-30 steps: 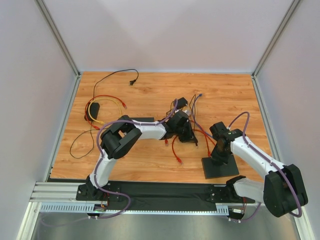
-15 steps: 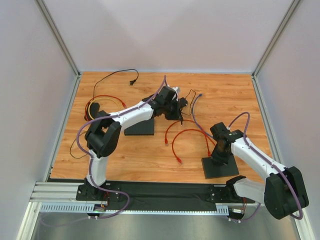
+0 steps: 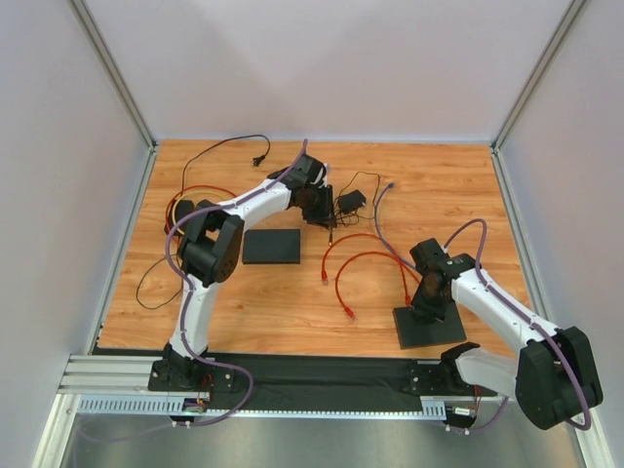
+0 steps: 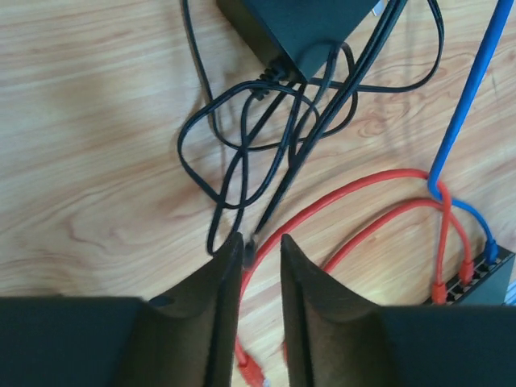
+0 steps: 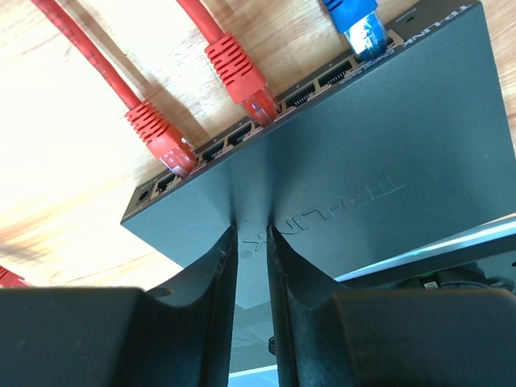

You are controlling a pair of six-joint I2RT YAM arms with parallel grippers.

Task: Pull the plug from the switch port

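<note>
The grey switch (image 5: 387, 145) lies under my right gripper (image 5: 251, 230), whose fingertips rest on its top with a narrow gap and nothing between them. Two red plugs (image 5: 239, 72) and a blue plug (image 5: 359, 20) sit in its ports; the round socket (image 5: 143, 193) at the end is empty. My left gripper (image 4: 260, 239) is open at the far middle of the table (image 3: 327, 216). The black barrel plug (image 4: 251, 242) lies loose at its left fingertip. Its cable coils back to the black adapter (image 4: 298, 28). The switch (image 4: 488, 282) shows at the lower right there.
A flat black plate (image 3: 271, 246) lies left of centre; another (image 3: 429, 330) sits under the right gripper (image 3: 427, 292). Red cables (image 3: 361, 258) loop across the middle. A bundle of red, yellow and black cables (image 3: 190, 210) lies far left. White walls enclose the table.
The left arm swung from the cables beside the switch to the far middle, dragging the black cable's plug end along. Its jaws then opened. The right arm stayed on the switch.
</note>
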